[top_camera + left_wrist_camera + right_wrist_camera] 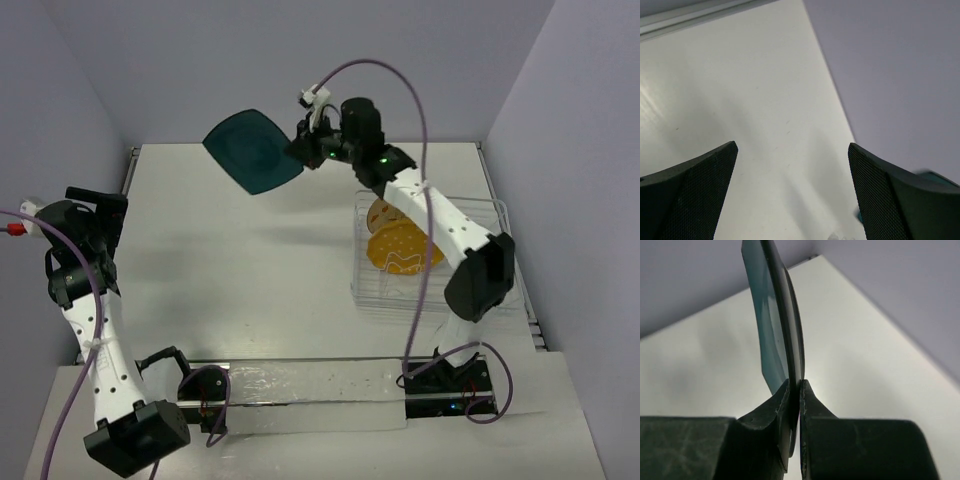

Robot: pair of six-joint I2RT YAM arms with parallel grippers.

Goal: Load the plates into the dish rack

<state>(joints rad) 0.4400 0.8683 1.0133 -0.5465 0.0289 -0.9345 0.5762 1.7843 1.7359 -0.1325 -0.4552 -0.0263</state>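
Observation:
The dark teal plate hangs in the air over the far middle of the table, tilted, with my right gripper shut on its right edge. In the right wrist view the teal plate stands edge-on, pinched between the two fingers of the right gripper. The clear wire dish rack sits at the right. In it stand the yellow-orange dotted plate and, just behind that, the orange plate, mostly hidden by the arm. My left gripper is at the table's left edge, open; nothing lies between the left gripper fingers.
Grey walls close in the table at the back and on both sides. A clear plastic strip lies along the near edge between the two arm bases. The right arm's forearm stretches over the rack's left part.

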